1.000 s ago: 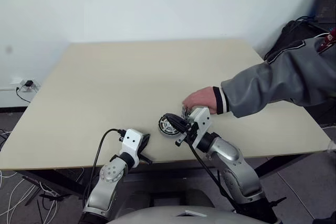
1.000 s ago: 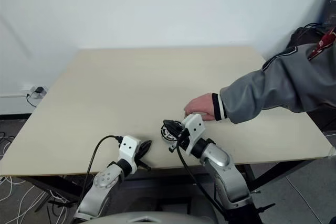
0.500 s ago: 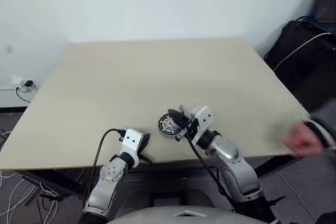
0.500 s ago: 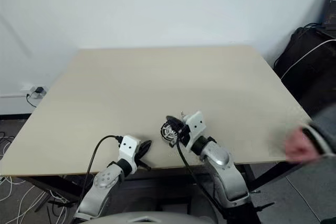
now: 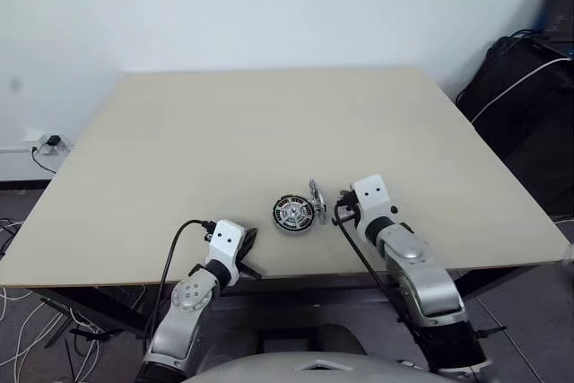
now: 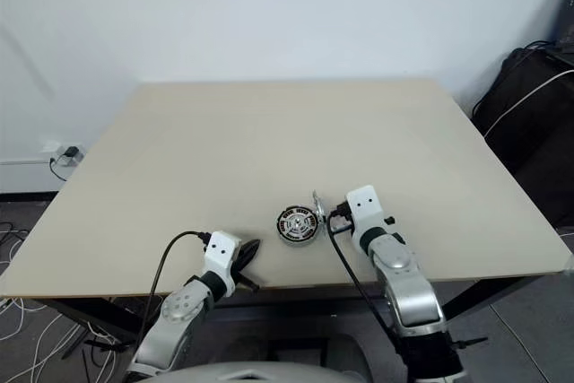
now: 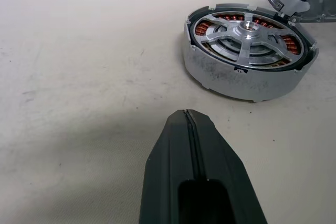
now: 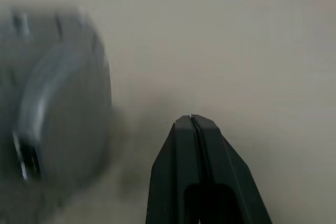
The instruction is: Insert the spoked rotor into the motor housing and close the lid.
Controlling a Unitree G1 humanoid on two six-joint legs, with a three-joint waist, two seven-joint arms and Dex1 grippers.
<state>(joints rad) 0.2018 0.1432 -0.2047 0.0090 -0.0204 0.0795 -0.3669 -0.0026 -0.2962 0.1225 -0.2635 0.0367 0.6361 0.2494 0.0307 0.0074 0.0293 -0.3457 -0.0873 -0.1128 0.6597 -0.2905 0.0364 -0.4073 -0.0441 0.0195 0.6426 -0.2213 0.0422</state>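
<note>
A round silver motor housing [image 7: 247, 77] lies on the table near its front edge [image 5: 294, 213]. The spoked rotor [image 7: 247, 32] sits in its top, and copper windings show between the spokes. The pale silver lid [image 5: 316, 198] stands tilted on its edge against the housing's right side. My right gripper [image 5: 348, 206] is shut and holds nothing, just right of the lid; the housing is a blur beside it [image 8: 52, 103]. My left gripper [image 7: 186, 113] is also shut and holds nothing, low over the table's front edge, short of the housing.
The pale wooden table [image 5: 269, 123] stretches far behind the parts. A black bag [image 5: 529, 69] and cables sit off its right side. A cable [image 5: 175, 248] loops from my left wrist over the front edge.
The person's hand and grey sleeve have pulled away to the right and left the view. My right gripper swung right, off the housing. The left arm kept still.
</note>
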